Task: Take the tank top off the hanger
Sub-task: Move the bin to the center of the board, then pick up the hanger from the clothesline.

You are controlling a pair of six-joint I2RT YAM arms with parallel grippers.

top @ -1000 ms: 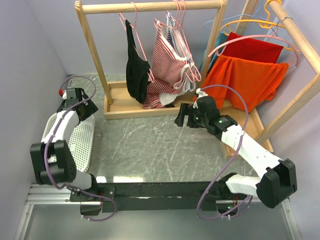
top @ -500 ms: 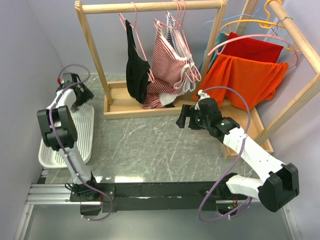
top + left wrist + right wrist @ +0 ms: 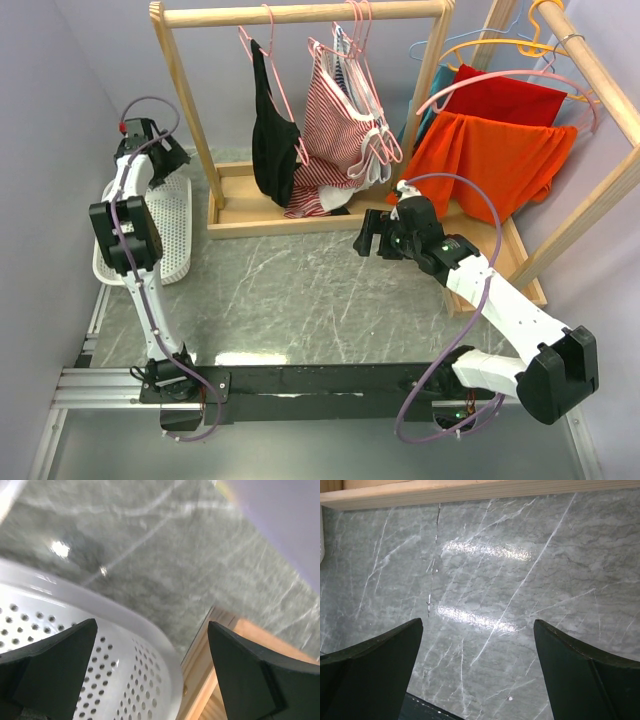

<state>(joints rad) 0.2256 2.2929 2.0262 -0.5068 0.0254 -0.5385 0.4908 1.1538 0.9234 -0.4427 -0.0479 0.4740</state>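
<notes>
1. Tank top (image 3: 340, 120) — striped, hanging on a pink hanger (image 3: 355, 25) on the rack (image 3: 300, 14), upper centre.
2. Left gripper (image 3: 158, 158) — upper left, over the basket (image 3: 170, 250); jaws wide, empty.
3. Right gripper (image 3: 365, 240) — centre, above the bench (image 3: 300, 290); jaws wide, empty.

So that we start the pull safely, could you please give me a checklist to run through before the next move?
1. Left gripper open and empty: ok.
2. Right gripper open and empty: ok.
3. Garments hung: ok; black tank top and striped tank top hang from the rail.
4. Which one is meant: cannot tell.
5. Right gripper at garment height: not ok; it hangs low over the table.
6. White basket ready: ok, its rim lies below the left gripper.
</notes>
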